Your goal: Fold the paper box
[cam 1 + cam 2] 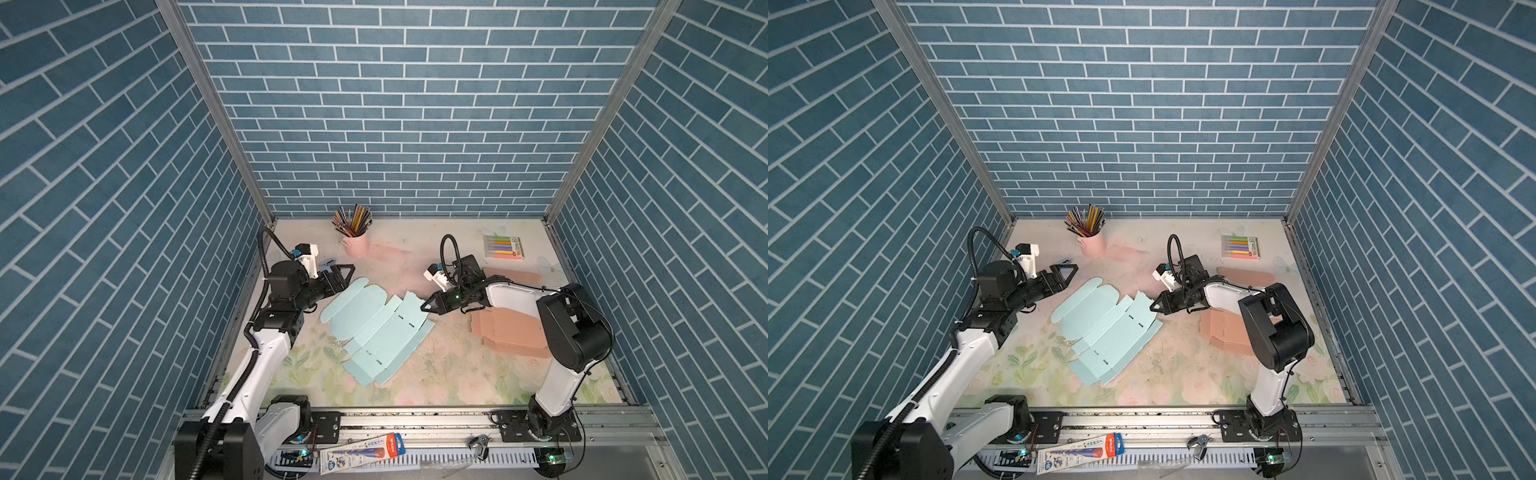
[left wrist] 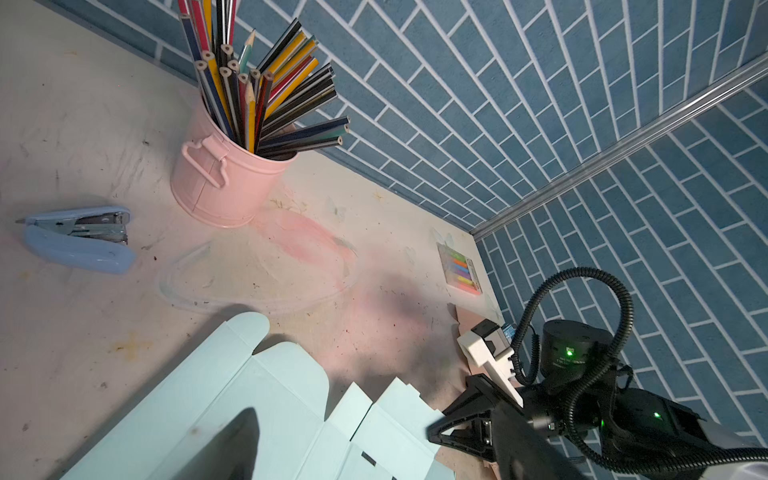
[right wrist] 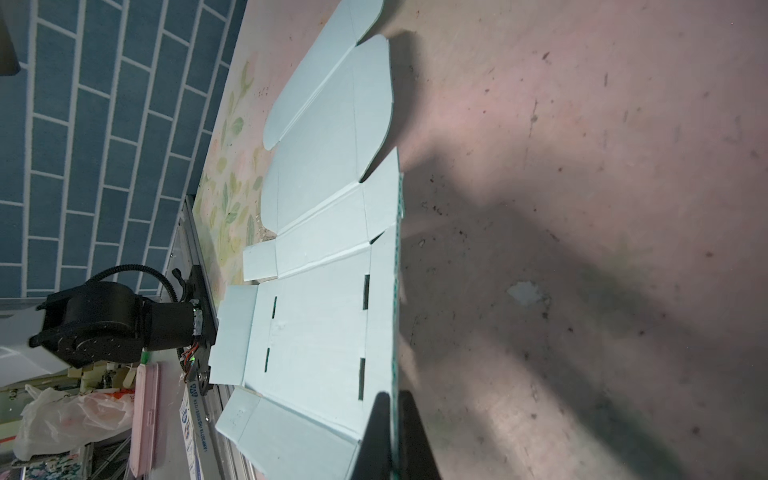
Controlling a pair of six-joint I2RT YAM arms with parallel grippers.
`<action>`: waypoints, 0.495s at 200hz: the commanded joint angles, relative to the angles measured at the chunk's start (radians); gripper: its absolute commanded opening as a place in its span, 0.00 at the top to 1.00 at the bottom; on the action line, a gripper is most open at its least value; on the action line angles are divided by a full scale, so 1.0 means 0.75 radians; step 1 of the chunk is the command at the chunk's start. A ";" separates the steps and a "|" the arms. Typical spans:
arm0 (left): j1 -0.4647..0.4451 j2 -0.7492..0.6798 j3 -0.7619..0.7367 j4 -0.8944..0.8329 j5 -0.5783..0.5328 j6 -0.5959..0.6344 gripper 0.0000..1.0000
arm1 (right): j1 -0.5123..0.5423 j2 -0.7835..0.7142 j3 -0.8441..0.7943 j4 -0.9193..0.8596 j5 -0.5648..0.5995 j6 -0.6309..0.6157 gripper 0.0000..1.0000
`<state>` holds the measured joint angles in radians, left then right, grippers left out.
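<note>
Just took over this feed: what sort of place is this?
Probably a mock craft desk in a robot test booth: brick-print walls, a pink pencil bucket and a marker pack on a floral table.

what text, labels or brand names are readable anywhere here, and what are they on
No text reads clearly enough to quote.
pen package at the front: red and blue label print, too blurred to read.
marker pack: label too small to read.
black motor housing in the left wrist view: small print, unreadable.
paper box: no print shows.
</note>
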<state>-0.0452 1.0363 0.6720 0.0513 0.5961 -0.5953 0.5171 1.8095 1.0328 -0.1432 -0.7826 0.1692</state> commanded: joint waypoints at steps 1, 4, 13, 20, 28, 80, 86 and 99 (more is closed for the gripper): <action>0.004 0.027 -0.005 0.046 0.070 -0.005 0.12 | -0.042 0.052 0.059 -0.125 -0.068 -0.205 0.94; 0.003 0.028 -0.008 0.055 0.082 0.002 0.12 | -0.048 0.056 0.065 -0.133 -0.070 -0.217 0.95; 0.003 0.021 -0.023 0.094 0.120 0.005 0.12 | -0.062 0.069 0.080 -0.157 -0.078 -0.247 0.95; 0.005 0.010 -0.041 0.135 0.150 0.003 0.12 | -0.072 0.082 0.095 -0.182 -0.080 -0.267 0.94; 0.001 -0.003 -0.058 0.177 0.187 -0.003 0.12 | -0.082 0.093 0.112 -0.207 -0.082 -0.288 0.94; -0.042 -0.089 -0.107 0.233 0.179 0.047 0.12 | -0.120 0.137 0.161 -0.256 -0.064 -0.299 0.82; -0.045 -0.099 -0.110 0.230 0.170 0.058 0.12 | -0.122 0.132 0.161 -0.249 -0.057 -0.282 0.79; -0.054 -0.118 -0.116 0.228 0.159 0.074 0.12 | -0.121 0.115 0.161 -0.238 -0.041 -0.247 0.73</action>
<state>-0.0708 0.9836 0.5991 0.1795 0.7219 -0.5812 0.4278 1.9003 1.1316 -0.2981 -0.8124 0.0120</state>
